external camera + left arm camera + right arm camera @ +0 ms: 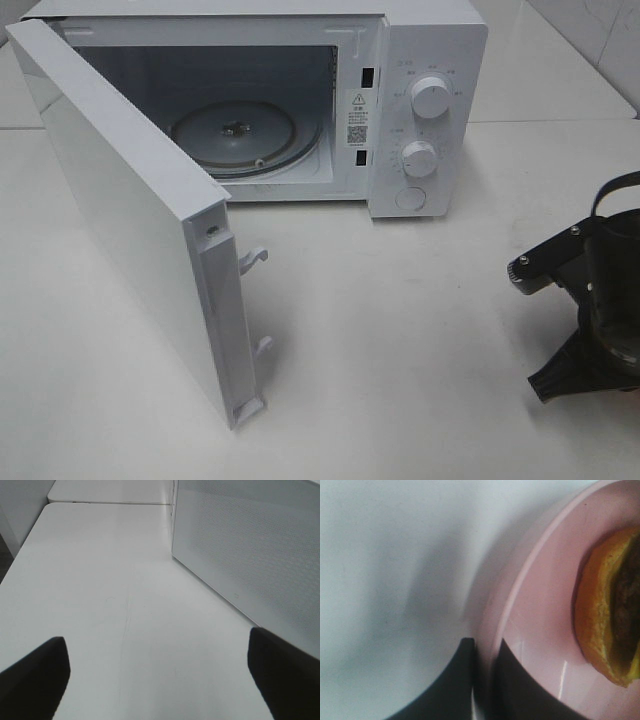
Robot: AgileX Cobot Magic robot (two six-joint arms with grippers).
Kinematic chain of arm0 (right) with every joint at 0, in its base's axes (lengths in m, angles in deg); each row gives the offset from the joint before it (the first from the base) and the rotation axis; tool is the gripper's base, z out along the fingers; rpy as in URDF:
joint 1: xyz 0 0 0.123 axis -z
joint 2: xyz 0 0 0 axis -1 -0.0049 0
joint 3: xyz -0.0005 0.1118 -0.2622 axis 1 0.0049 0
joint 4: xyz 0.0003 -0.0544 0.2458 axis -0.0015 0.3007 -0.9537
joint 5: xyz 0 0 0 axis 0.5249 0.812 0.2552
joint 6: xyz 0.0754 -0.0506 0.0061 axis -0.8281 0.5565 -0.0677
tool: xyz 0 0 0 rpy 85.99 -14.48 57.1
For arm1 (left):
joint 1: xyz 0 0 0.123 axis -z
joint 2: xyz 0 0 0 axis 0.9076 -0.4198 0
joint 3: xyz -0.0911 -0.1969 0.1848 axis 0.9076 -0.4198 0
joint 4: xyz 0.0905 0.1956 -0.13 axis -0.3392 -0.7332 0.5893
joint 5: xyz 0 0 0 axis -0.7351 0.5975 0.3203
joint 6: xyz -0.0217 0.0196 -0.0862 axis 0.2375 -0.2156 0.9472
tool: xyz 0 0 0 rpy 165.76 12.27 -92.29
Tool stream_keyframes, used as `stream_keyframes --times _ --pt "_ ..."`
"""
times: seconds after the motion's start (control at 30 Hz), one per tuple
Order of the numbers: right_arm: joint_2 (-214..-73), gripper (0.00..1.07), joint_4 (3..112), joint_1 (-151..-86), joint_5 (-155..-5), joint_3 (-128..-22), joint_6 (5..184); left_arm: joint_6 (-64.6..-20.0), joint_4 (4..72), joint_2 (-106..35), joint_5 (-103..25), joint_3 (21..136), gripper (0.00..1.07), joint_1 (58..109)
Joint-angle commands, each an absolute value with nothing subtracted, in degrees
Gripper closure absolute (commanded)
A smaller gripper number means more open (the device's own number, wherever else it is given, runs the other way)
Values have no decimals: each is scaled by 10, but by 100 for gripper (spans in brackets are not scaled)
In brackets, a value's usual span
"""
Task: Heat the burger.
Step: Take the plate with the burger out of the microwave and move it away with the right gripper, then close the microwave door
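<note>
**Right wrist view: jaws pinch the plate rim, burger just beyond**

Right wrist view puts the right gripper hard against the pink plate. Its two dark fingers are drawn nearly together, one on each side of the plate's raised rim, so the rim itself is what they clamp. The burger sits on the plate a little way in from that rim, apart from the fingers and not touched by them. Only part of it shows: a golden-brown bun edge and a dark band that is probably the patty, though the picture is too blurred to be sure.

In the exterior high view the right arm stands at the right edge of the white table; plate and burger are not visible there. The microwave stands at the back with its door swung wide and its glass turntable bare.

The left gripper hangs over the table beside the door's perforated panel, fingers spread wide and holding nothing.
</note>
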State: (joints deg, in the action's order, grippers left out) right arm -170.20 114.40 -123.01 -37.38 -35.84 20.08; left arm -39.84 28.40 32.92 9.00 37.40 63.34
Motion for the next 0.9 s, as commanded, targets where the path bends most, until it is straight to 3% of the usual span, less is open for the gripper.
stream_keyframes --times 0.03,0.33,0.4,0.5,0.57,0.67,0.73,0.9 --pt "-1736 106 1186 -1226 -343 -377 160 -396 288 340 85 374 18 631" --pt "-1789 100 1194 -1226 -343 -409 109 -396 288 340 85 374 18 631" --pt "-1794 90 1190 -1226 -342 -424 113 -396 288 340 85 374 18 631" --pt "-1793 86 1187 -1226 -341 -428 118 -396 288 340 85 374 18 631" --pt "-1783 71 1166 -1227 -338 -441 151 -396 288 340 85 374 18 631" --pt "-1777 68 1160 -1227 -338 -443 162 -396 288 340 85 374 18 631" --pt "-1745 58 1128 -1227 -335 -443 196 -396 288 340 85 374 18 631" --pt "-1698 57 1074 -1227 -335 -443 250 -396 288 340 85 374 18 631"
